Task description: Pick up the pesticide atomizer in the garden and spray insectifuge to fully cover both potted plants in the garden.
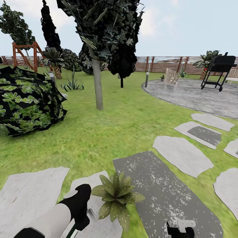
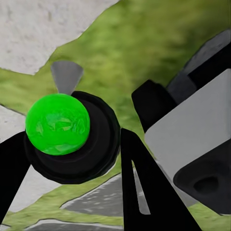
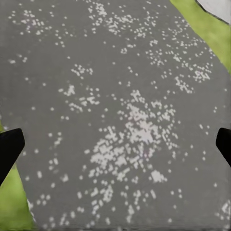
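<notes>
In the head view the left arm reaches down toward a potted plant (image 1: 116, 197), a low green rosette at the edge of a pale stepping stone (image 1: 29, 195) and just beside the dark speckled paving slab (image 1: 165, 191); a green stem shows under the arm's black wrist, and the right gripper (image 1: 180, 229) hangs low over that slab, on the far side of it from the plant. The second plant I cannot pick out for certain. In the left wrist view the left gripper (image 2: 72, 159) pinches the pesticide atomizer (image 2: 60, 127) — its green ball top and black collar sit between the two black fingers, a grey nozzle pointing out over the grass. In the right wrist view the right gripper's fingertips (image 3: 8, 147) stand spread with nothing between them, above the speckled slab. The spraying step looks to be in hand — next the nozzle should be aimed at the rosette, I judge, and swept until its leaves are covered.
</notes>
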Available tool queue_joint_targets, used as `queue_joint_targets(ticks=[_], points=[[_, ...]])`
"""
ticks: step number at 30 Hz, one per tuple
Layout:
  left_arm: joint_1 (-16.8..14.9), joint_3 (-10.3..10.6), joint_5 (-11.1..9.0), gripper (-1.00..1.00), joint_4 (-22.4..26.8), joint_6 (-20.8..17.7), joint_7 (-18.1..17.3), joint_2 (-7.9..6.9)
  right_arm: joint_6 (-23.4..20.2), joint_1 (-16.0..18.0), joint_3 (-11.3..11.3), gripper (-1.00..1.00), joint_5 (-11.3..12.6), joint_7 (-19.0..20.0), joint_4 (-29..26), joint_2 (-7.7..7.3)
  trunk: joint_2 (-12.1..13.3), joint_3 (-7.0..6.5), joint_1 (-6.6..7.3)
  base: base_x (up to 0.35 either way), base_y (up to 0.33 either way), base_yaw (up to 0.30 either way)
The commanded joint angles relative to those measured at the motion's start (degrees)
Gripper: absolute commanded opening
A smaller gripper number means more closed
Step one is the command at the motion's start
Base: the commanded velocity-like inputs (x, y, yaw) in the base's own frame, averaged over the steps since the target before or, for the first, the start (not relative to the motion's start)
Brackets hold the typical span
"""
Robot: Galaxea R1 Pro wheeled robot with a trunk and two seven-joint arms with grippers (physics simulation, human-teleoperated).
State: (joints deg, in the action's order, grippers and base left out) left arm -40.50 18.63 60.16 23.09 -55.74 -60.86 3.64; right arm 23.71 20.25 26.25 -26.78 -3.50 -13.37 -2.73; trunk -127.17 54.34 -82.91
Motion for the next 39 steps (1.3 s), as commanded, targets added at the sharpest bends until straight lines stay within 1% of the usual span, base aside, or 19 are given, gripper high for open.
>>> queue_joint_targets(ticks=[1, 7, 11, 14, 21, 22, 23, 24, 25, 26, 27, 30, 33, 35, 37, 39], points=[[0.0, 0.2, 0.5, -1.0, 0.2, -0.2, -0.6, 0.02, 0.2, 0.1, 0.3, 1.0, -0.6, -0.3, 0.1, 0.01, 0.0, 0.05, 0.02, -0.052, 0.066, 0.0], [0.0, 0.3, 0.4, -1.0, 0.2, -0.2, -0.6, 0.24, 0.2, 0.1, 0.3, 1.0, -0.6, -0.3, 0.1, 0.01, 0.0, 0.05, 0.02, -0.012, 0.012, 0.0], [0.0, 0.3, 0.4, -1.0, 0.2, -0.2, -0.6, 0.45, 0.2, 0.1, 0.3, 1.0, -0.6, -0.3, 0.1, 0.01, 0.0, 0.05, 0.02, 0.0, -0.204, 0.0], [0.0, 0.3, 0.4, -1.0, 0.2, -0.2, -0.6, 0.32, 0.2, 0.1, 0.3, 1.0, -0.6, -0.3, 0.1, 0.01, 0.0, 0.05, 0.02, 0.0, -0.223, 0.0], [0.0, 0.0, 0.4, -1.0, 0.4, -0.2, -0.6, 0.19, 0.2, 0.1, 0.3, 1.0, -0.6, -0.3, 0.1, 0.01, 0.0, 0.05, 0.02, 0.0, -0.023, 0.0], [0.0, -0.3, 0.4, -1.0, 0.5, -0.2, -0.6, 0.16, 0.2, 0.1, 0.3, 1.0, -0.6, -0.3, 0.1, 0.01, 0.0, 0.05, 0.02, 0.0, 0.0, 0.0], [0.0, -1.5, 0.4, -1.0, 0.6, -0.2, -0.6, 0.15, 0.2, 0.1, 0.3, 1.0, -0.6, -0.2, 0.1, 0.01, 0.0, 0.05, 0.02, 0.0, 0.0, 0.0], [0.0, -3.4, 0.5, -1.0, 1.1, 0.0, -0.6, 0.14, 0.2, 0.1, 0.3, 1.0, -0.6, -0.2, 0.1, 0.01, 0.0, 0.05, 0.02, 0.0, 0.0, 0.0], [0.0, -6.5, 0.5, -1.0, 2.3, 0.2, -0.5, 0.14, 0.2, 0.1, 0.3, 1.0, -0.6, -0.3, 0.1, 0.01, 0.0, 0.05, 0.02, 0.0, 0.0, 0.0], [0.0, -8.1, 0.5, -1.0, 2.9, 0.3, -0.5, 0.14, 0.2, 0.1, 0.3, 1.0, -0.6, -0.2, 0.1, 0.01, 0.0, 0.05, 0.02, 0.0, 0.0, 0.0], [0.0, -8.7, 0.6, -1.0, 3.0, 0.3, -0.5, 0.1, 0.2, 0.1, 0.3, 1.0, -0.6, -0.3, 0.1, 0.01, 0.0, 0.05, 0.02, 0.0, 0.0, 0.0], [0.4, -9.6, 1.4, -1.0, 2.5, 0.5, -0.1, 0.06, 0.2, 0.1, 0.3, 1.0, -0.6, -0.3, 0.1, 0.01, 0.0, 0.05, 0.02, 0.0, 0.0, 0.0], [1.0, -9.6, 1.7, -1.0, 2.2, 0.5, 2.9, 0.05, 0.2, 0.1, 0.3, 1.0, -0.6, -0.3, 0.1, 0.01, 0.0, 0.05, 0.02, 0.0, 0.0, 0.0], [1.2, -9.5, 1.7, -1.0, 2.2, 0.5, 5.8, 0.11, 0.2, 0.1, 0.3, 1.0, -0.6, -0.3, 0.1, 0.01, 0.0, 0.05, 0.02, 0.0, 0.0, 0.0], [1.2, -9.5, 1.6, -1.0, 2.2, 0.5, 6.9, 0.11, 0.2, 0.1, 0.3, 1.0, -0.6, -0.3, 0.1, 0.01, 0.0, 0.05, 0.02, 0.0, 0.0, 0.0], [1.2, -9.6, 1.6, -1.0, 2.2, 0.5, 7.1, 0.04, 0.2, 0.1, 0.3, 1.0, -0.6, -0.2, 0.1, 0.01, 0.0, 0.05, 0.02, 0.0, 0.0, 0.0]])
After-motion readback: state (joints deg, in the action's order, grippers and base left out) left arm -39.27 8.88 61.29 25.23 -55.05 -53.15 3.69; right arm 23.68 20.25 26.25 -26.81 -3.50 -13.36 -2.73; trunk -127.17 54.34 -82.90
